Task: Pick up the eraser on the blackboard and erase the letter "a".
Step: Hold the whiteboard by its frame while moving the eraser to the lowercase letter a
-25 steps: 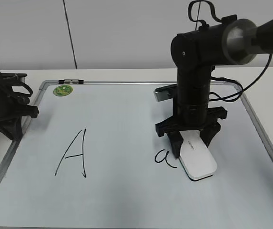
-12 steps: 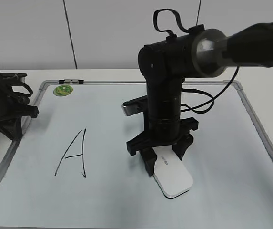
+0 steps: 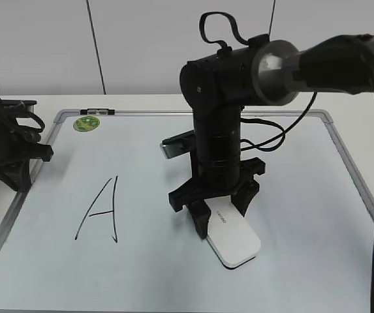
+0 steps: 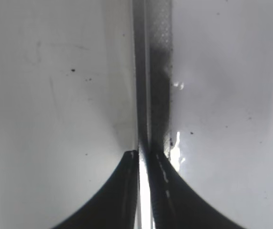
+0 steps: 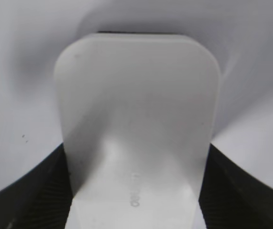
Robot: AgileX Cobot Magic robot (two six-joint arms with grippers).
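Flat white rounded plastic eraser (image 3: 233,239) lies low centre on the pale dry-erase blackboard (image 3: 304,261), clenched between the right gripper's (image 3: 218,215) black fingers. Capital "A" (image 3: 100,210) mid-left. Left gripper (image 3: 12,171), jaws together, at left frame edge. Round green magnet (image 3: 86,123) upper left.

Setting: lab or office test bench. Evidence: plain white tabletop (image 3: 173,101), bare pale wall panels with dark vertical seam (image 3: 95,45), blackboard (image 3: 141,261) laid flat, two black robot arms with exposed cabling (image 3: 284,134).
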